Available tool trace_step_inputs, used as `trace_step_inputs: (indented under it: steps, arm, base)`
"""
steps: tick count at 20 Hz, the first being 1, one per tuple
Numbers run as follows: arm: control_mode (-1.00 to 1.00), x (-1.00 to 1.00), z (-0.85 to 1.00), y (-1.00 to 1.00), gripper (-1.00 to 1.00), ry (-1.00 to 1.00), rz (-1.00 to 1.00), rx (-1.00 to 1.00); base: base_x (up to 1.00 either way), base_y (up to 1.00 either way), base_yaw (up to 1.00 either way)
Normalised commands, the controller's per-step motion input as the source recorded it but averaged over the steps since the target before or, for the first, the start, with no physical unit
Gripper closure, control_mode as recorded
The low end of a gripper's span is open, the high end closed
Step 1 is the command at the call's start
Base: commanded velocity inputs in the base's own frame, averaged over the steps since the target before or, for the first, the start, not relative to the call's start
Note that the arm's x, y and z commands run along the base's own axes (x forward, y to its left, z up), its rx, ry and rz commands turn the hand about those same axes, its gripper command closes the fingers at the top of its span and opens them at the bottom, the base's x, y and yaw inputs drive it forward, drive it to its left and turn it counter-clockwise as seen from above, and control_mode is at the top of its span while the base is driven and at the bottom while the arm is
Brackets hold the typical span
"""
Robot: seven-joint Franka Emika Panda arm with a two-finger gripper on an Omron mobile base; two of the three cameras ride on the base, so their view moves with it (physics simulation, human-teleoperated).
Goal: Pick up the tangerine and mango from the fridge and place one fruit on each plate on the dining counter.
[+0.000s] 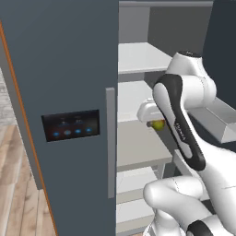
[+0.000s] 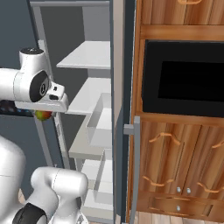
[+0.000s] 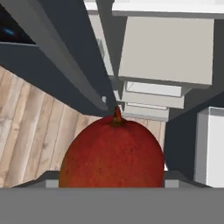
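Evidently the mango (image 3: pixel 113 153), smooth-skinned, red with a short brown stem (its yellow-green side shows from the left base view), sits clamped in the gripper (image 1: pixel 154 120), just outside the slate-grey fridge (image 1: pixel 69 83), level with its pale flat shelves (image 1: pixel 138 55). Next comes carrying it toward a plate on the dining counter.

The mango (image 3: pixel 113 152) sits between the gripper (image 3: pixel 112 181) fingers, out in front of the fridge (image 1: pixel 69 92) shelves (image 3: pixel 166 48). Beyond the fingertips lie the shelves and the floor (image 3: pixel 39 131) below.
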Motion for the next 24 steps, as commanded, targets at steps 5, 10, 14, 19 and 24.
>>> trace_step_inputs:
  steps: [5,10,14,19,24]
  arm:
    - [-1.00,-0.48,-0.09,0.03,1.00,0.05,0.11,0.00]
    - [-1.00,-0.07,-0.31,0.00,1.00,0.05,0.00,-0.01]
    - [-1.00,-0.22,-0.22,0.00,1.00,0.02,0.00,-0.10]
    - [-1.00,-0.39,-0.02,0.00,1.00,0.00,0.00,-0.03]
    - [-1.00,0.00,0.00,0.00,1.00,0.00,0.00,0.00]
  base:
    - [0.00,0.00,0.00]
    - [0.00,0.00,0.00]
    - [0.00,0.00,0.00]
    - [0.00,0.00,0.00]
    - [0.00,0.00,0.00]
